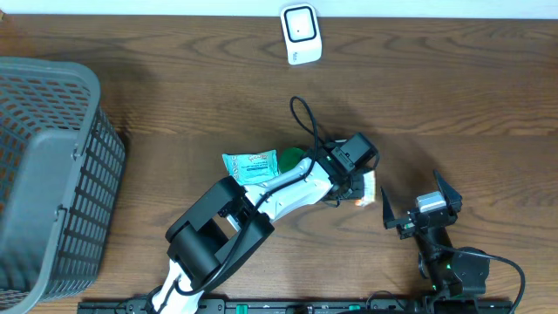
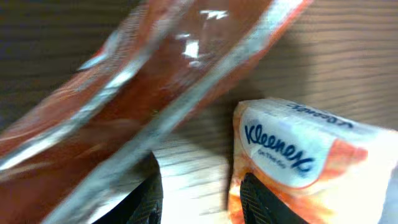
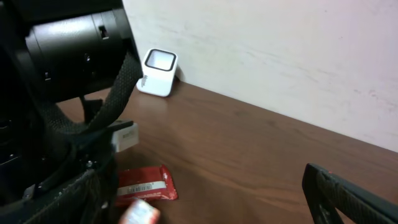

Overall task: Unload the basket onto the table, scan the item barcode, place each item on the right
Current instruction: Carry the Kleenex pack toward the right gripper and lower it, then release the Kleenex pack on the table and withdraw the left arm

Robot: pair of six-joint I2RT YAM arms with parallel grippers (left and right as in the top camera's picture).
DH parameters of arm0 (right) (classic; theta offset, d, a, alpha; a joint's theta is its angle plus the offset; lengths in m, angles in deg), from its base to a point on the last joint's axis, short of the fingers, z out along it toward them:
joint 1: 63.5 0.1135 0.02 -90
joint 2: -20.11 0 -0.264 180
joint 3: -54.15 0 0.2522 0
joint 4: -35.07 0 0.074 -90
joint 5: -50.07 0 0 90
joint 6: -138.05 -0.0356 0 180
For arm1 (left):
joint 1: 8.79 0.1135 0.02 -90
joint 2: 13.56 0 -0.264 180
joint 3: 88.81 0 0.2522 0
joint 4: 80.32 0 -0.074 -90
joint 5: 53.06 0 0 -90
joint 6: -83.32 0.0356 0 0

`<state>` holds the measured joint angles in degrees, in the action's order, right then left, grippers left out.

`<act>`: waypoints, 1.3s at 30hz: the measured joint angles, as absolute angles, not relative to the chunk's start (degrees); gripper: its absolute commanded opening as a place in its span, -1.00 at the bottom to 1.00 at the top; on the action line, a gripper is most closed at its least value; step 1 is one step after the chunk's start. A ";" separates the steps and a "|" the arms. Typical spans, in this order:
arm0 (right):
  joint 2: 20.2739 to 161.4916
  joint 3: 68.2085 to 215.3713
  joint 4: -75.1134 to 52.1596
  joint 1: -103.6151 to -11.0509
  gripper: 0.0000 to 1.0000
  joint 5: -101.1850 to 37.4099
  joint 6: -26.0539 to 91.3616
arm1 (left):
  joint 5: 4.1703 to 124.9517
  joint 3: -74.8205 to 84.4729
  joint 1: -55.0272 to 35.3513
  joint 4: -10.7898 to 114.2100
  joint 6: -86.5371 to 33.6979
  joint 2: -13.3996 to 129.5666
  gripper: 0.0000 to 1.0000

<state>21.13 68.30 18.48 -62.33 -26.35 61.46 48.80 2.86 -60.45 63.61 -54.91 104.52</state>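
Note:
A red wrapper (image 2: 118,93) with a white barcode strip (image 3: 144,185) lies flat on the table, beside a Kleenex tissue pack (image 2: 298,155). My left gripper (image 2: 199,193) is low between them. Its jaws are narrowly open and only bare wood shows in the gap. Its right finger (image 2: 261,202) overlaps the pack's edge. From overhead the left gripper (image 1: 353,185) covers the red wrapper, and the tissue pack (image 1: 370,187) peeks out beside it. The white scanner (image 1: 301,35) stands at the table's far edge. My right gripper (image 1: 418,202) is wide open and empty, right of the pack.
A grey mesh basket (image 1: 52,174) fills the left side. A teal packet (image 1: 250,166) and a green item (image 1: 290,157) lie just left of the left arm's wrist. A black cable (image 1: 305,122) loops above the arm. The scanner (image 3: 158,71) backs onto a white wall.

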 measured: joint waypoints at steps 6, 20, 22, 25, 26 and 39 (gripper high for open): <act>21.13 68.30 18.48 -62.33 0.99 -26.35 61.46 | 51.03 2.86 -60.62 64.73 -54.91 104.52 -0.14; 21.13 68.30 18.48 -62.31 0.99 -26.35 61.46 | 50.51 2.86 -60.75 60.73 -55.17 103.56 -0.85; 21.13 68.30 18.48 -62.33 0.99 -26.35 61.46 | 50.27 2.86 -60.99 60.77 -55.87 103.56 -0.85; 21.13 68.30 18.48 -62.33 0.98 -26.35 61.46 | 50.24 2.86 -61.89 60.90 -56.64 103.56 -0.85; 21.13 68.30 18.48 -62.31 0.98 -26.35 61.46 | 50.27 2.86 -62.28 61.03 -56.90 103.56 -0.84; 21.13 68.30 18.48 -62.33 0.98 -26.35 61.46 | 53.81 2.86 -64.71 69.53 -67.41 103.56 -0.78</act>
<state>21.13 68.30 18.48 -62.33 -26.35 61.46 53.81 2.86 -64.71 69.53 -67.41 103.56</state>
